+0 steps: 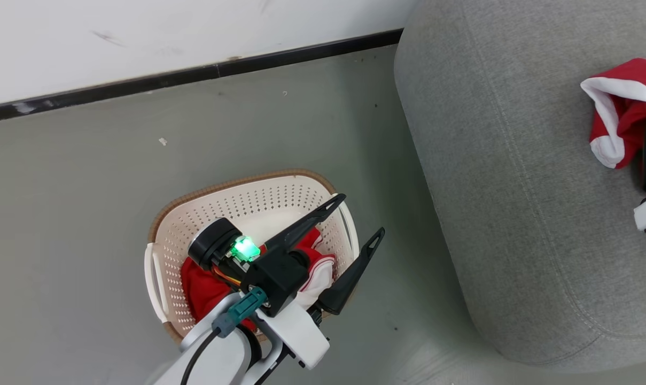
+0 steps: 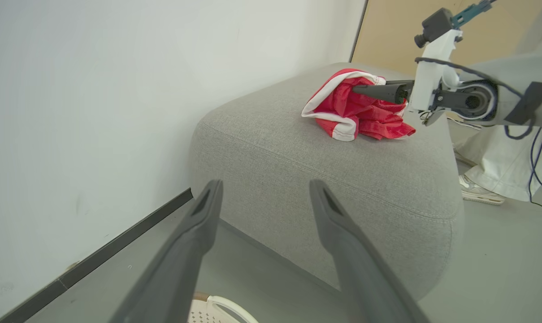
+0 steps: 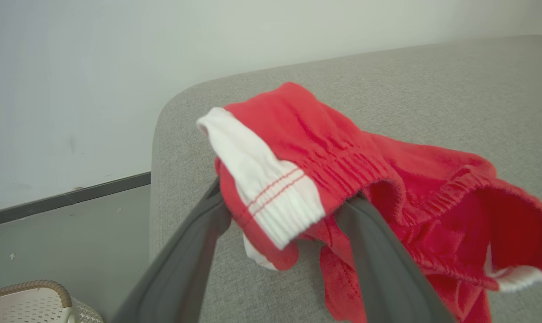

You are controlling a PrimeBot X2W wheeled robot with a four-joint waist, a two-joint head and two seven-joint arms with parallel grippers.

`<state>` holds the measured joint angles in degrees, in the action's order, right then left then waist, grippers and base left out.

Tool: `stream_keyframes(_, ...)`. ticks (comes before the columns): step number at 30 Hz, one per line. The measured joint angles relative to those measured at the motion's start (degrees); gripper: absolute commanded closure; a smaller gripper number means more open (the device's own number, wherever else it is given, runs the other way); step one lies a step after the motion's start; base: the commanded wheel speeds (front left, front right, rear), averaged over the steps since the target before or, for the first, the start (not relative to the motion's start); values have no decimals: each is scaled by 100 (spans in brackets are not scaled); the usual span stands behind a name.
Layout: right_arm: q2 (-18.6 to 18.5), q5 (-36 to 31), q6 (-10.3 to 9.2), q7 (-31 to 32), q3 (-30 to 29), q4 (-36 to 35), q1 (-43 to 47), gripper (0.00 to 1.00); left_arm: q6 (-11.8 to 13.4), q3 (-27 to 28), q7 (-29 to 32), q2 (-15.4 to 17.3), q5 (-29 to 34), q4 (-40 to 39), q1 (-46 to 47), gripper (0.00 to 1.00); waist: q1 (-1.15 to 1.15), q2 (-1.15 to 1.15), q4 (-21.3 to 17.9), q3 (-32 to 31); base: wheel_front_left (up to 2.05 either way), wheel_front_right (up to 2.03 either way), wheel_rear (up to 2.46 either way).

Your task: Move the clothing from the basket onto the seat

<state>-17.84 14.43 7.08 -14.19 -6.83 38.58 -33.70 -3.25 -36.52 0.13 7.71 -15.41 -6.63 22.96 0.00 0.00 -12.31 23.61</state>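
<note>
The cream basket (image 1: 237, 184) stands on the floor at the lower middle of the head view. A red garment with white trim (image 1: 202, 286) lies inside it, partly hidden by my left arm. Above the basket's right rim my left gripper (image 1: 361, 215) is open and holds nothing. A second red garment with white cuffs (image 1: 619, 117) rests on the grey seat (image 1: 515, 187). My right gripper (image 3: 286, 202) is open, its fingers spread under this garment (image 3: 324, 148), which drapes over both tips.
A white wall with a dark skirting strip (image 1: 194, 75) runs behind the basket. Grey floor (image 1: 87, 214) lies between the basket and the seat. In the left wrist view a person's shoe (image 2: 477, 193) and pale trouser leg stand past the seat's far end.
</note>
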Motion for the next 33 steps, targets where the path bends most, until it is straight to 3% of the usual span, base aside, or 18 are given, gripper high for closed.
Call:
stream_keyframes(20, 643, -553, 0, -1, -480, -1863, 1621, 0, 77, 359, -487, -52, -319, 370, -215, 0, 0, 0, -367, -621, 0, 0, 0)
stream_keyframes(27, 691, -810, 0, -1, -75, -2398, 1612, 0, 270, 654, -735, -63, -488, 566, -495, 0, 0, 0, -360, -902, 0, 0, 0)
stream_keyframes(33, 764, -1103, 0, -2, 608, -2638, 1610, 0, 483, 966, -982, -63, -617, 676, -755, 0, 0, 0, -244, -1141, 0, 0, 0)
